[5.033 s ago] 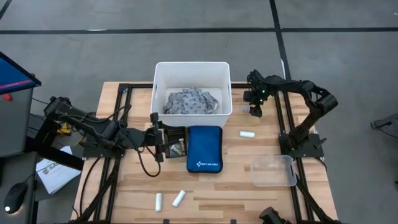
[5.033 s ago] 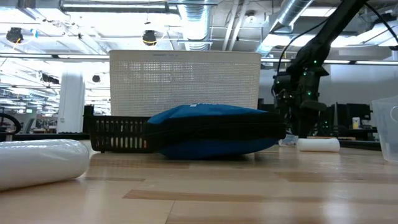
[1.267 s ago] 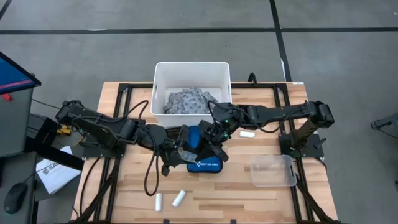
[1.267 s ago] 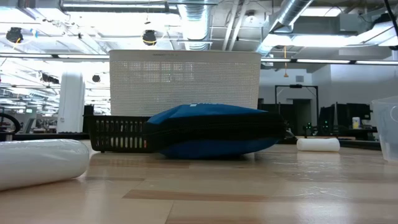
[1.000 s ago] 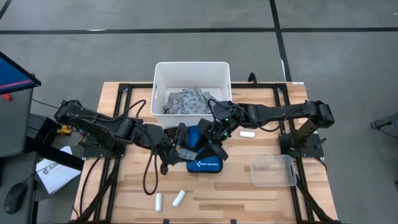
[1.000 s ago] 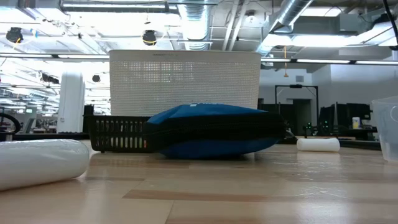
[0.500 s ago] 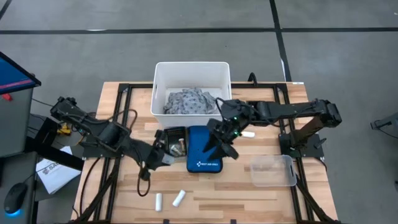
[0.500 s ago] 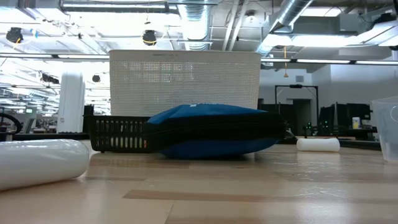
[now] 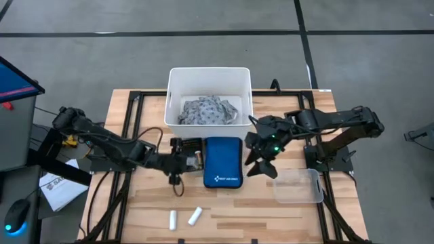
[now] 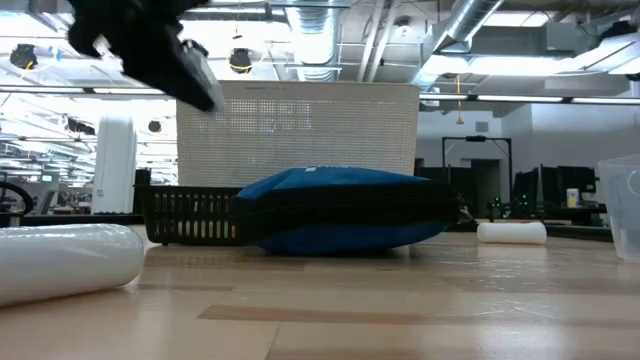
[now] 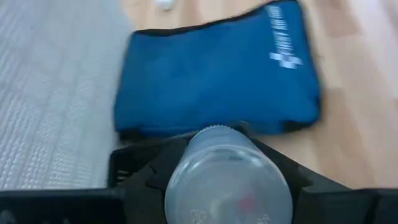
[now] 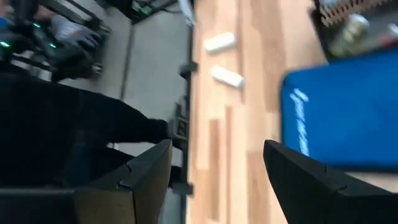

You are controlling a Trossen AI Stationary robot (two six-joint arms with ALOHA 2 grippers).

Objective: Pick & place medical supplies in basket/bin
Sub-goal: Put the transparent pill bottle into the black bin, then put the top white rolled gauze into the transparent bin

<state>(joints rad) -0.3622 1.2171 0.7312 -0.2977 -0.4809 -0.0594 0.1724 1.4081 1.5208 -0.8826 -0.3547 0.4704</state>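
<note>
A grey-and-white patterned cloth (image 9: 207,110) lies in the white bin (image 9: 173,95) at the far middle. A black mesh basket (image 9: 188,154) stands beside the blue pouch (image 9: 222,161). My left gripper (image 9: 182,164) is over the basket, shut on a clear round bottle (image 11: 227,180); it also shows in the low view (image 10: 150,45). My right gripper (image 9: 261,161) is open and empty, right of the pouch; it also shows in its wrist view (image 12: 214,168). Two white rolls (image 9: 173,219) (image 9: 194,215) lie near the front edge, and one roll (image 10: 512,232) lies at the right. My left gripper holds the clear bottle between its two fingers, one on each side of its round body (image 11: 186,186). The wrist view looks along the bottle at its end. The bottle is clear of the table, above the black basket (image 11: 124,165). The pads themselves are hidden by the bottle.
A clear plastic container (image 9: 298,185) stands at the near right. The black basket holds small items (image 9: 196,159). Black frame rails run along both sides of the table (image 9: 129,135). Bare wood lies between the pouch and the front rolls.
Both grippers have left the place over the blue pouch. My left gripper has gone toward the table's left edge and then back a little, ending over the black basket. My right gripper has gone toward the table's right edge, off the pouch. The pouch has stayed put.
</note>
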